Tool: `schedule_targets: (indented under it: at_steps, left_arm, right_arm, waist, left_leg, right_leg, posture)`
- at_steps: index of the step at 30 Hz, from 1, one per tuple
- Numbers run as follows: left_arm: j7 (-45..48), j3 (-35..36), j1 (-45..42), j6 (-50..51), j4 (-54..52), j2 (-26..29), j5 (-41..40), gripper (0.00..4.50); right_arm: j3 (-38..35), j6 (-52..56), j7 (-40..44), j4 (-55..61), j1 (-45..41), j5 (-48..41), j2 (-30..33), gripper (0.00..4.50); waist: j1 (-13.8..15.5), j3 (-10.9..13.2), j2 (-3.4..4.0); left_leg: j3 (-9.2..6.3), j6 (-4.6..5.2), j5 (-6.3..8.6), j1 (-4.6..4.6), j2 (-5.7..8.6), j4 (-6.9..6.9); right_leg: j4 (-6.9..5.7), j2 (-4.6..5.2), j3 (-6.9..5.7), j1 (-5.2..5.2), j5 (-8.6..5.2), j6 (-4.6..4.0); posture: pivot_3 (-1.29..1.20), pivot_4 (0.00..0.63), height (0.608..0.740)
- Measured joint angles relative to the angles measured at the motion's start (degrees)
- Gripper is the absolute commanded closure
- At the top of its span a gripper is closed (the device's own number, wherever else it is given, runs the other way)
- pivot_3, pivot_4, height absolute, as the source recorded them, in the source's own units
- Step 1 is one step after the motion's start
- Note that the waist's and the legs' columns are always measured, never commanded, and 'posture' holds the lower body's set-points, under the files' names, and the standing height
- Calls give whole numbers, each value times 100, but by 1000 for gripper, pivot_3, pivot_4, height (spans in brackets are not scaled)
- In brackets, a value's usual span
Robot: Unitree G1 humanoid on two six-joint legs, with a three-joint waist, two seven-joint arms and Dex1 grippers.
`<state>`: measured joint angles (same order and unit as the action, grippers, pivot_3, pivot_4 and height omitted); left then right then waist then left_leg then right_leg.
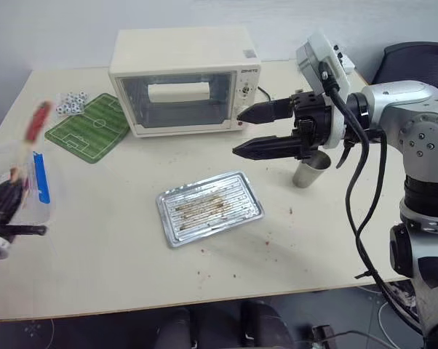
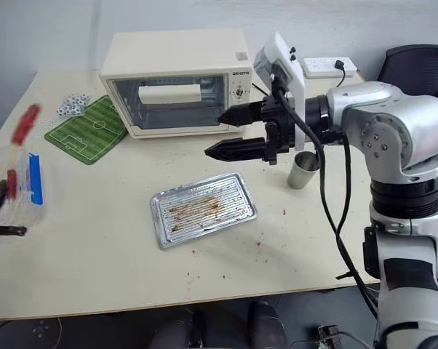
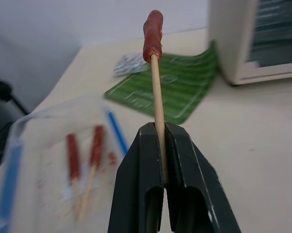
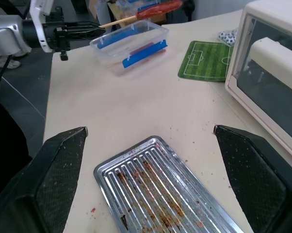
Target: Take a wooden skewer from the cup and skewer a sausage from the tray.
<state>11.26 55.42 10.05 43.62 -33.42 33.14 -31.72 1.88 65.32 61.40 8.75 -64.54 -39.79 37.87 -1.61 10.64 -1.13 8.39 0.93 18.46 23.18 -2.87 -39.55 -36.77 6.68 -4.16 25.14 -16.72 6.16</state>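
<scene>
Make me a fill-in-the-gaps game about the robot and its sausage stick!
1. The left gripper is shut on a wooden skewer with a red ____ on its tip.
2. The right gripper hangs ____ above the table.
3. The tray holds only sauce ____.
4. The steel cup stands beside the ____ arm.

Missing words: sausage; open; stains; right

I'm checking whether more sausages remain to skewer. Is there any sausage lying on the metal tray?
No: the tray shows just its ribbed base with brownish sauce stains, and no sausage on it.
</scene>
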Motion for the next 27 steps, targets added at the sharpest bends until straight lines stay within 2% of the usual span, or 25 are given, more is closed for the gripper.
schedule_targets:
  at_steps: [7,11,19,23,27]
  left_arm:
    - [186,-63,-345,-577,1854,580,489,4500]
    - [331,-194,-579,-671,2356,746,506,3484]
    - [238,39,-281,-466,1965,614,477,1214]
    - [183,690,122,197,1113,406,53,1214]
    - [318,1746,753,906,453,306,-644,1214]
  right_arm:
    - [-1,-22,-53,10,16,-206,-2,141]
    - [-2,-18,-47,11,14,-344,17,0]
    - [4,-211,-81,6,45,-323,65,0]
    - [21,-435,-76,-74,70,-212,72,0]
    - [49,-585,-6,-245,73,-165,83,0]
  waist:
    - [-4,-3,-5]
    - [-10,-9,-15]
    - [-49,-10,-17]
    - [-64,-13,-23]
    - [-84,-14,-24]
  left_leg:
    - [2,-1,1,2,-3,3]
    - [5,-2,4,3,-3,9]
    - [23,-3,4,3,-2,27]
    - [23,-3,4,3,-2,28]
    - [23,-2,4,0,8,30]
  right_leg:
    - [1,2,-3,6,-1,-2]
    - [2,9,-7,10,-1,-2]
    - [2,20,-21,25,-1,-3]
    - [2,57,-25,25,-1,-3]
    - [0,75,-37,26,-3,-6]
  posture:
    - [0,150,740]
    - [0,150,740]
    - [0,150,740]
    - [0,150,740]
    - [0,150,740]
